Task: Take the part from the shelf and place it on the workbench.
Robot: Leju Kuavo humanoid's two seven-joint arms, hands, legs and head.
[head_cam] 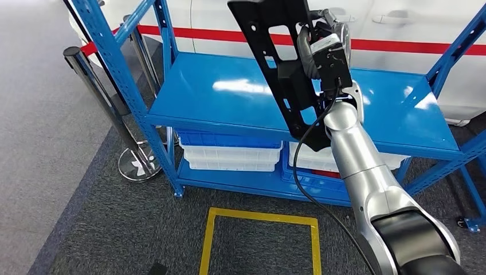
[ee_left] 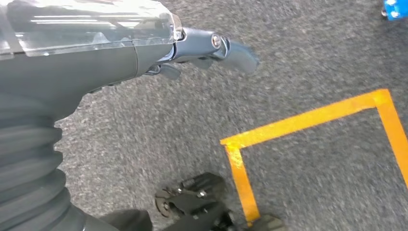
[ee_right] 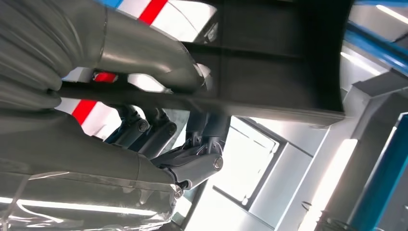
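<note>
- Part [head_cam: 281, 63]: long black plate with cut-outs, raised clear above the blue shelf [head_cam: 229, 97], touching no board; long axis steeply tilted, upper end leaning slightly left, lower end near the right forearm.
- Right hand [head_cam: 321, 51]: just beside the part on its right, clamped about mid-length; thumb [ee_right: 159, 57] over one face, dark fingers [ee_right: 192, 159] curled under the other.
- Left hand [ee_left: 211, 48]: hanging low over grey carpet near a yellow floor line [ee_left: 308, 120]; holding nothing; how far open, cannot tell.
- Desk: nowhere in view; likely needs a turn away from the shelf, part carried by the right hand alone.
</note>
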